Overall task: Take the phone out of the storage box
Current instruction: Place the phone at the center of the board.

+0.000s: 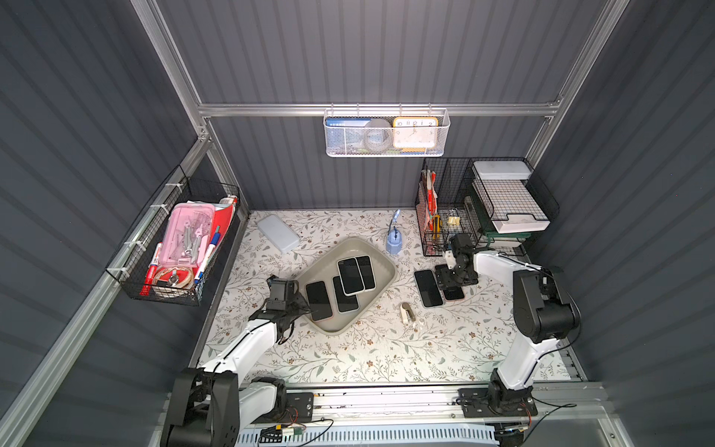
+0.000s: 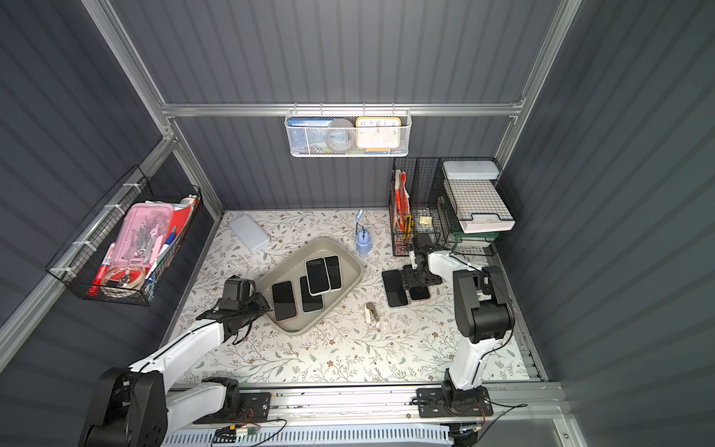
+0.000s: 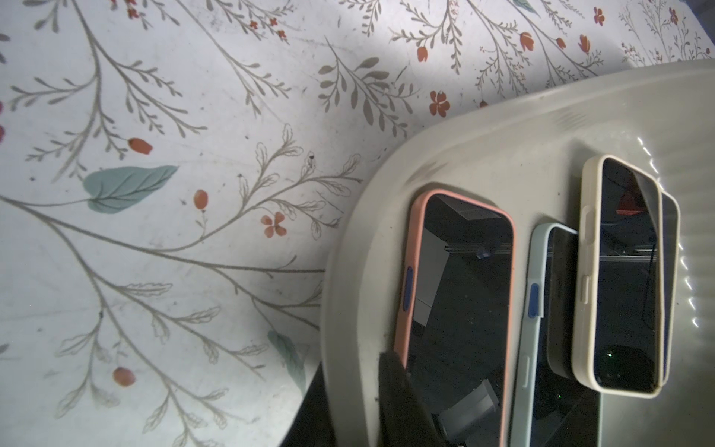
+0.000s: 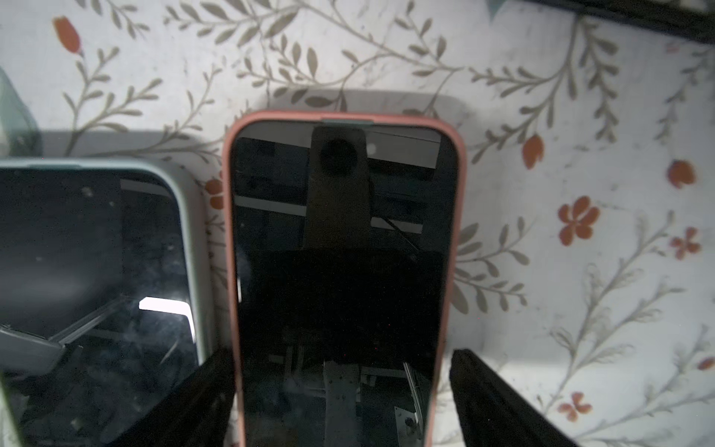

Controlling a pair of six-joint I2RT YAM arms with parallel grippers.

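Storage box: the grey-beige storage box (image 1: 350,247) sits askew in the middle of the floral worktop (image 1: 387,348).
Phones inside: four lie screen-up in it. The boxed pink phone (image 1: 318,301) is at the end nearest the robot, with the blue-cased phone (image 1: 346,303) just beside it. The cream-cased phone (image 1: 351,276) lies on top, overlapping the blue-cased one's far end and a fourth phone (image 1: 368,271).
Phones outside: two lie flat and screen-up, side by side on the worktop to the box's right and apart from it. They are the green-cased phone (image 1: 428,288) and the outer pink phone (image 4: 340,232).
Right gripper: the right gripper (image 4: 342,352) hangs low over the outer pink phone, jaws spread wide, with a finger (image 4: 487,394) along each long side. It grips nothing, and the phone rests on the worktop.
Left gripper: the left gripper (image 1: 307,309) is at the box's near-left rim, nearly closed. In the left wrist view one finger (image 3: 402,406) is inside the wall, right against the boxed pink phone's long edge. A dark shape outside the wall, under the rim, looks to be the other finger, so the pinch is on the box wall, not on a phone.
Relation: the boxed phones lie well apart from the right gripper.
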